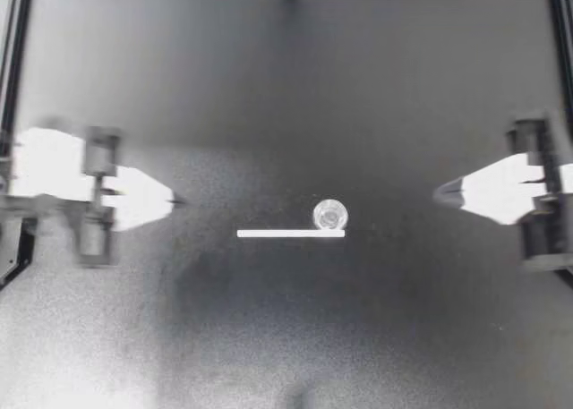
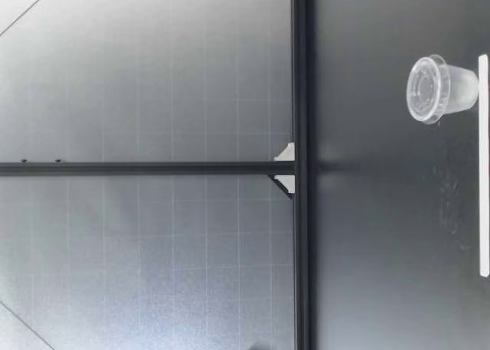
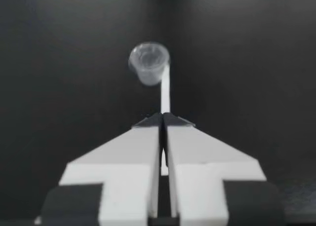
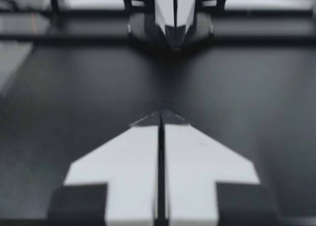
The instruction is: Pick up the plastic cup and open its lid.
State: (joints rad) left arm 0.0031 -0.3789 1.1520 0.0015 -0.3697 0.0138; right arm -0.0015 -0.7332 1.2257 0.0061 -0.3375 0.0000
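1. Your left claw [image 1: 177, 200] is closed tight and empty, at the left of the worktop [image 1: 286, 337].
2. Your right claw [image 1: 437, 192] is pinched closed on nothing, at the right.
3. The lidded plastic cup [image 1: 330, 216] stands upright between them, just beside a white strip [image 1: 269, 234].

Ahead of your left gripper [image 1: 177, 200], the small round clear plastic cup [image 1: 330, 216] looks glossy and smooth. The gripper's white fingers [image 1: 143, 197] look like matt plastic. The black table [image 1: 269, 87] is matt and faintly grained; the thin white strip [image 1: 291, 234] looks smooth.
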